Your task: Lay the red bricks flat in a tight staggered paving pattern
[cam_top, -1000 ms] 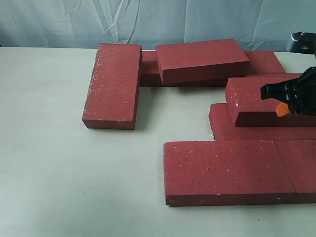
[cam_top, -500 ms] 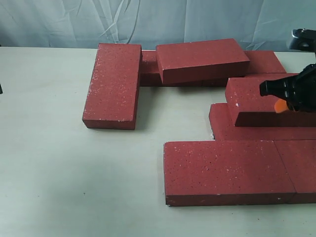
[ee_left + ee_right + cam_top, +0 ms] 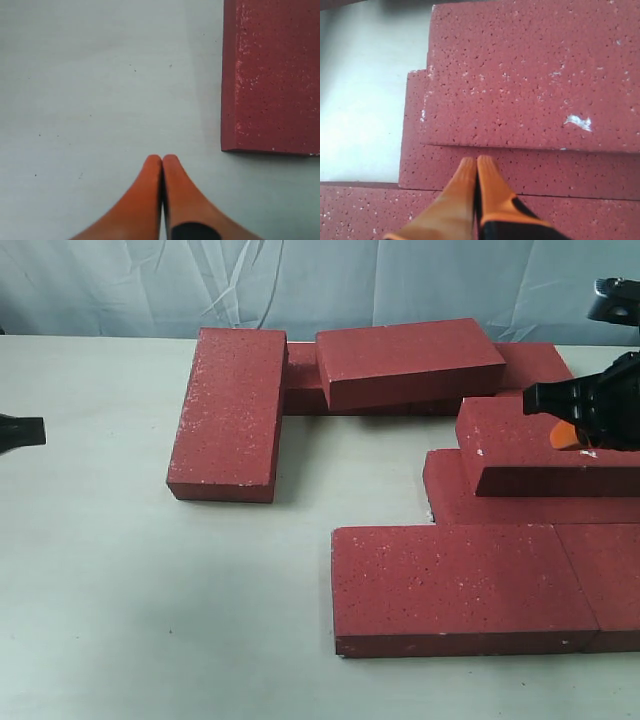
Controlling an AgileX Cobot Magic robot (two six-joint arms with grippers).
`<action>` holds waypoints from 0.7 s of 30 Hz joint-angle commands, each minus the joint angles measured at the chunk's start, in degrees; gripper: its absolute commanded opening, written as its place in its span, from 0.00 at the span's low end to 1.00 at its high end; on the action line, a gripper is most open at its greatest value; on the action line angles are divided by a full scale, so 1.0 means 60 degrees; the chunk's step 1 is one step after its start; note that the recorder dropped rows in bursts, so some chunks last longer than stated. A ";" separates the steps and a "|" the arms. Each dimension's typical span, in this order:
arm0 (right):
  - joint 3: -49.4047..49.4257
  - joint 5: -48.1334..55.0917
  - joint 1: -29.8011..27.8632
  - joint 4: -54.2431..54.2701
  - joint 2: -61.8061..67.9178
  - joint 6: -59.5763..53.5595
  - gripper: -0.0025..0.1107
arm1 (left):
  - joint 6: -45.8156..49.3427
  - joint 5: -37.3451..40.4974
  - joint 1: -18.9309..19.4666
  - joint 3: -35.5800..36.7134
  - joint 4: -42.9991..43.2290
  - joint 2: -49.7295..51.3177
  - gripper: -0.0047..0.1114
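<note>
Exterior view: the red bricks (image 3: pixel 450 585) lie on the table (image 3: pixel 120 590), several overlapping at the right. Left wrist view: the left tool (image 3: pixel 161 165), pinched closed and empty, hangs over bare table. Right wrist view: the right tool (image 3: pixel 476 167), closed and empty, hangs above overlapping bricks.

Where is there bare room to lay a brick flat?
Bare table spreads left of and in front of the left brick. A smaller pocket sits between it, the back stack and the front row. Crowded: stacked bricks under the right gripper.
</note>
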 commanded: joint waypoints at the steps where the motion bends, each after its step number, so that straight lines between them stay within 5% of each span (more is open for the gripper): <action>1: -0.0059 -0.0042 -0.0032 0.0033 0.0036 -0.0077 0.02 | 0.0088 -0.0024 -0.0177 -0.0061 0.0018 0.0107 0.04; 12: -0.0059 -0.0003 -0.0032 0.0035 0.0036 -0.0100 0.02 | 0.0510 0.0256 -0.0250 -0.0061 -0.0021 0.0107 0.04; 21: -0.0059 -0.0047 -0.0032 0.0035 0.0036 -0.0100 0.02 | 0.1509 0.0544 -0.2490 -0.0492 0.0055 0.1331 0.04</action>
